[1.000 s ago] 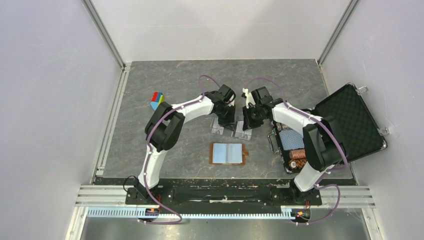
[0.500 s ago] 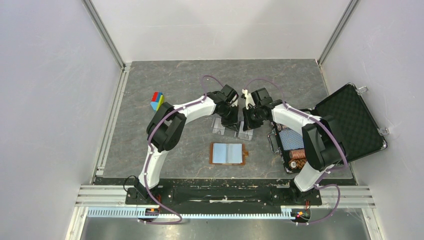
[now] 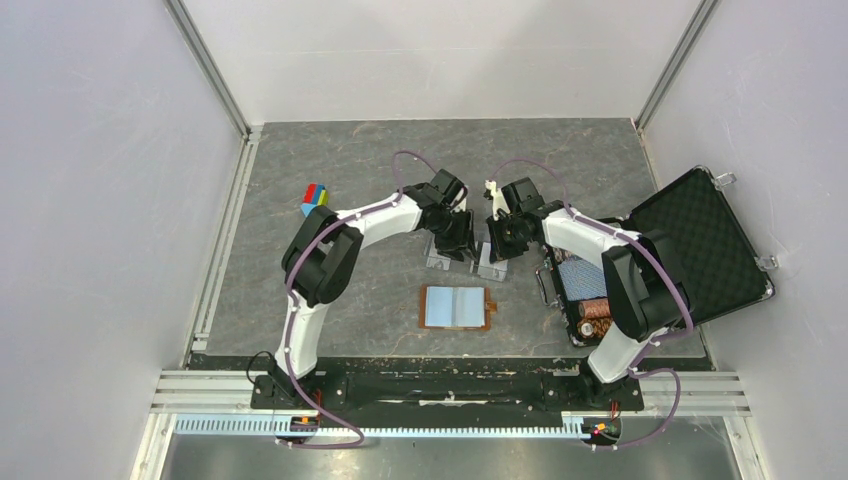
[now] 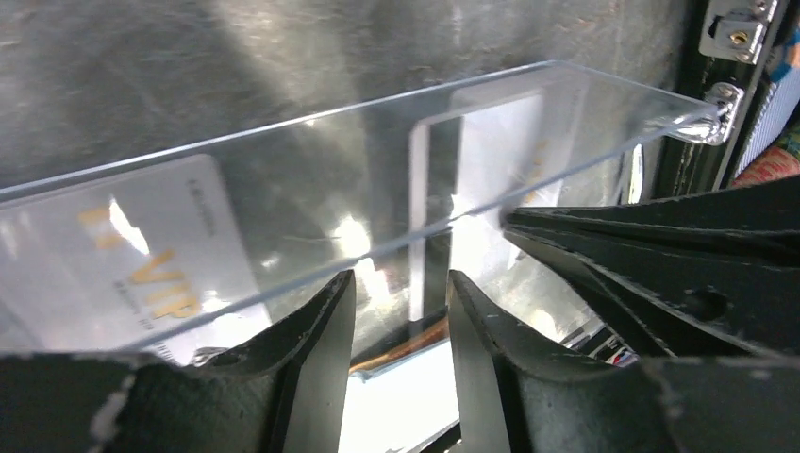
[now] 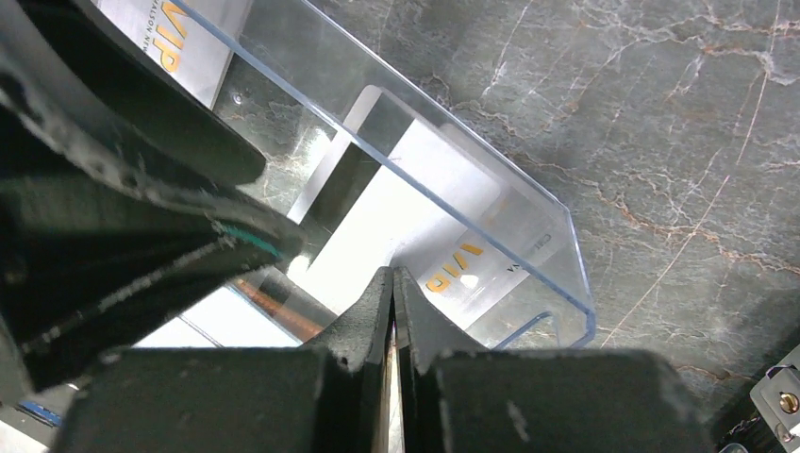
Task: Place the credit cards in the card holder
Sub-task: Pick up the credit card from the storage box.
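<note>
- Left gripper [image 4: 401, 283] has let go since a second ago: jaws now partly apart, nothing between them, hanging over the clear tray [image 4: 283, 170].
- Right gripper [image 5: 391, 274] has closed: fingers pressed together right at the tray's near edge. Cannot tell whether a card edge is pinched between them.
- Left arm's elbow has swung slightly left; wallet and case unmoved.
- Credit cards [image 4: 170, 274]: two pale "VIP" cards visible, lying flat in the tray, one toward each end.
- Card holder [image 3: 490, 308]: lies open on the table, nearer the bases than the tray, apart from it.
- Handling, my guess: cards light, thin, stiff but springy, slick plastic, lying flat so hard to lift. Best to pinch a short edge that sticks up or overhangs; a face grip would likely slip.
- Tray is light and may slide or tip if nudged.
- Hard to see: glare and transparent walls blur card edges, any stacked cards can't be counted, wallet slots unreadable from above, fingertips hidden under wrists in the top view.
- Black case [image 3: 700, 240] sits open at right.
</note>
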`<control>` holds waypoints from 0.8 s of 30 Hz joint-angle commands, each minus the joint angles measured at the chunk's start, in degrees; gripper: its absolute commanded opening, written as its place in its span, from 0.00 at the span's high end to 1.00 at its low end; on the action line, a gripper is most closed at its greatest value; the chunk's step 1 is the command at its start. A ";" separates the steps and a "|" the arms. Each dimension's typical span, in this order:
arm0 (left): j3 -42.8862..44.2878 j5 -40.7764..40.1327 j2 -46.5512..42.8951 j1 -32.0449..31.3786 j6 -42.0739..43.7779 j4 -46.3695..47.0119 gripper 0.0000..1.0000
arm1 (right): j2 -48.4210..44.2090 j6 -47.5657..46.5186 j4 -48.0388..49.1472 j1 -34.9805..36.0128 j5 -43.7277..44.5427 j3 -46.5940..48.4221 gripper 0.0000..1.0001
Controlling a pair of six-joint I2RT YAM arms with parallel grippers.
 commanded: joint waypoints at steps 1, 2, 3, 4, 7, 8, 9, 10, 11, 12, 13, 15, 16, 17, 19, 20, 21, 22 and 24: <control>-0.64 -0.12 -0.52 1.20 -1.82 0.54 0.52 | 1.44 -1.14 -2.39 -0.03 4.69 -1.80 0.97; -0.61 0.46 0.01 1.18 -1.93 0.69 0.52 | 1.48 -1.12 -2.32 -0.04 4.55 -1.86 0.97; -0.66 1.19 0.38 1.11 -2.09 1.11 0.53 | 1.62 -1.14 -2.36 -0.02 4.43 -1.72 0.97; -0.79 2.11 0.72 1.02 -2.17 1.88 0.53 | 1.62 -1.21 -2.35 -0.03 4.20 -1.75 0.97; -1.04 7.34 2.01 0.79 -3.47 5.83 0.57 | 1.74 -1.08 -2.13 -0.03 3.56 -1.63 0.97; -0.80 7.69 2.29 0.61 -3.87 6.21 0.58 | 1.71 -1.07 -2.11 -0.03 3.31 -1.56 0.97; -0.45 7.86 2.66 0.42 -3.94 6.28 0.59 | 1.70 -1.01 -1.95 -0.02 3.03 -1.52 0.97; -0.07 8.20 2.92 0.19 -3.84 6.25 0.61 | 1.74 -0.91 -1.89 -0.03 2.69 -1.44 0.97; 0.17 8.54 3.14 0.07 -3.78 6.34 0.65 | 1.67 -0.85 -1.73 -0.02 2.29 -1.38 0.97; 0.36 8.78 3.29 -0.03 -3.69 6.23 0.69 | 1.62 -0.73 -1.62 -0.09 1.76 -1.42 0.97; 0.28 8.79 3.31 -0.03 -3.69 6.23 0.76 | 1.52 -0.61 -1.33 -0.15 1.27 -1.36 0.97; 0.15 8.18 2.97 -0.03 -3.36 5.93 0.94 | 1.45 -0.25 -1.03 -0.11 0.25 -1.25 0.96; 0.15 7.99 2.77 -0.03 -3.25 5.74 0.98 | 1.20 -0.22 -0.81 -0.24 -0.31 -1.15 0.96; 0.15 7.82 2.62 -0.03 -3.01 5.65 0.98 | 0.98 0.11 -0.70 -0.30 -0.75 -0.94 0.95; 0.15 7.58 1.98 -0.07 -2.63 5.32 0.98 | 0.27 0.43 -0.27 -0.67 -2.21 -0.61 0.94; 0.09 7.36 1.64 -0.02 -2.34 5.37 0.98 | -0.11 0.67 -0.26 -0.87 -2.61 -0.30 0.93; 0.06 7.05 1.13 -0.03 -2.12 5.21 0.98 | -0.64 0.83 -0.21 -1.18 -2.87 -0.04 0.93; 0.09 6.75 0.62 0.01 -1.90 5.11 0.98 | -0.99 0.94 -0.18 -1.39 -3.41 0.28 0.92; 0.07 6.51 -0.22 0.06 -1.61 5.18 0.98 | -2.05 1.16 -0.27 -1.89 -4.18 0.91 0.89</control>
